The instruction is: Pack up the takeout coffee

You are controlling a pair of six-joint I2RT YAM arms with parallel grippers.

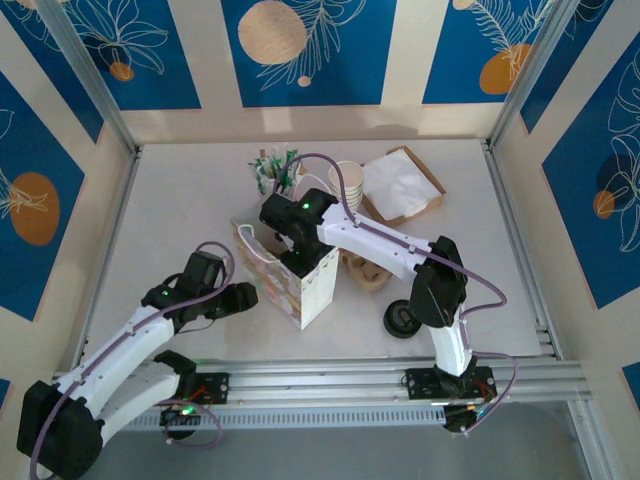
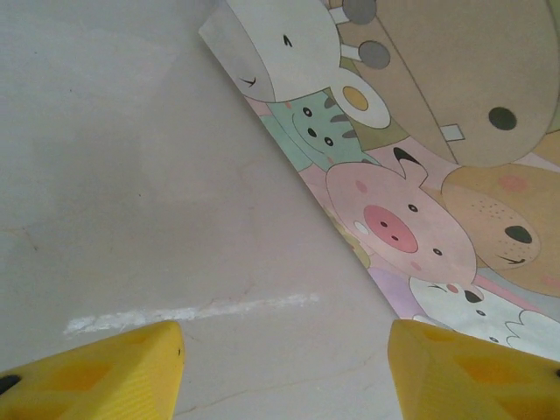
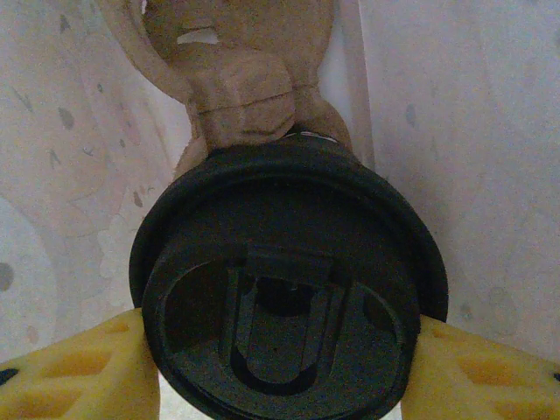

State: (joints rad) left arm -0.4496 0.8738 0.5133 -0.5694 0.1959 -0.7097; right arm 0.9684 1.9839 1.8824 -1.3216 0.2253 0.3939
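Observation:
The takeout coffee [image 3: 289,297] shows from above as a round black lid with a sip flap. It sits down inside the cartoon-animal paper bag [image 1: 300,285], whose pale inner walls [image 3: 455,131] surround it. My right gripper [image 3: 280,372] is shut on it, one yellow finger [image 3: 79,372] pressed against each side of the lid. A brown pulp carrier [image 3: 241,92] lies beneath the cup in the bag. My left gripper [image 2: 284,372] is open over bare table beside the bag's printed outer wall [image 2: 411,219], holding nothing. In the top view the right gripper [image 1: 298,232] reaches into the bag mouth, and the left gripper [image 1: 238,298] is at the bag's left.
A stack of lidless cream cups [image 1: 348,180] and green-white packets [image 1: 272,170] stand behind the bag. A brown tray with white napkins [image 1: 405,185] lies back right. A loose black lid piece [image 1: 403,320] and another brown carrier [image 1: 368,272] lie right of the bag.

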